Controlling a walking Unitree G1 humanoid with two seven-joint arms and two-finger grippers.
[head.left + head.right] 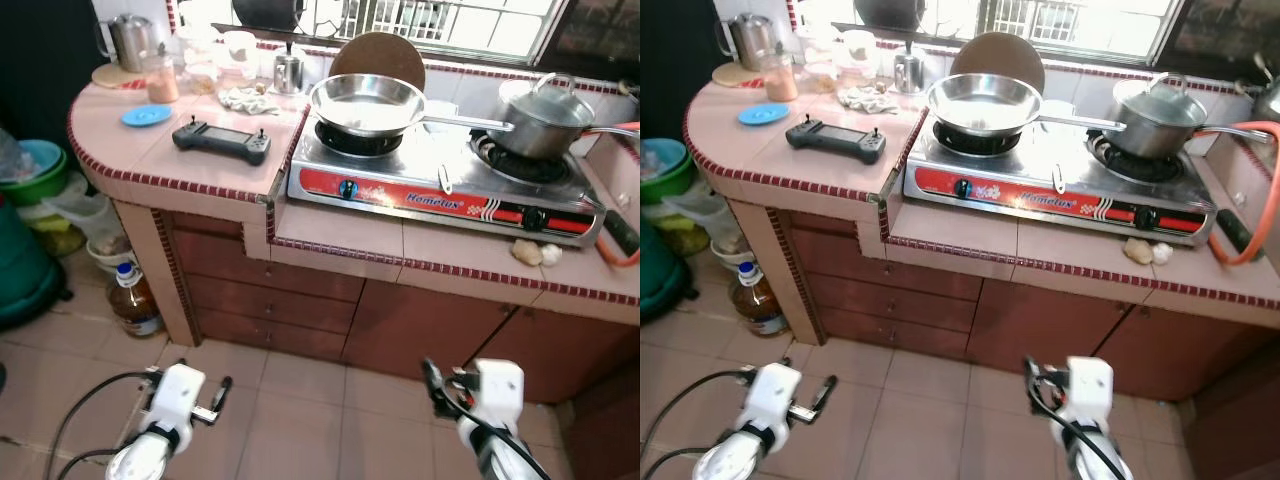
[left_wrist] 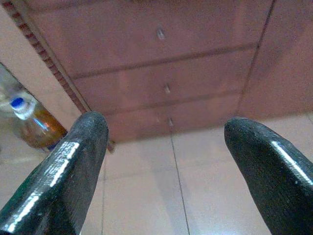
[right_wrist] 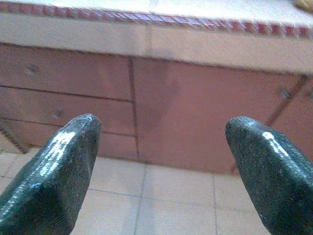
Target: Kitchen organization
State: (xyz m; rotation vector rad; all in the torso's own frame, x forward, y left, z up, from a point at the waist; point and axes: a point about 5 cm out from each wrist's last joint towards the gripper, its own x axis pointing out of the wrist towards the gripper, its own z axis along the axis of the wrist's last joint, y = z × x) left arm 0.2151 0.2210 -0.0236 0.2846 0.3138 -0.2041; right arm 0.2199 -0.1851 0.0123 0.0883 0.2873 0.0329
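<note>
While both hang low, left gripper (image 2: 164, 171) spread, right gripper (image 3: 161, 166) spread, counter edge (image 1: 440, 268) seemingly well ahead.

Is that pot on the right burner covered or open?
Covered. The steel pot sits on the stove's right burner with a lid resting flat on its rim, knob handle up.

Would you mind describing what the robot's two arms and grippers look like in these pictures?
Both wrists are white housings on white arms. The left gripper and right gripper each have two long, glossy black fingers with rounded tips. A black cable loops from the left wrist, and black wiring runs along the right wrist.
</note>
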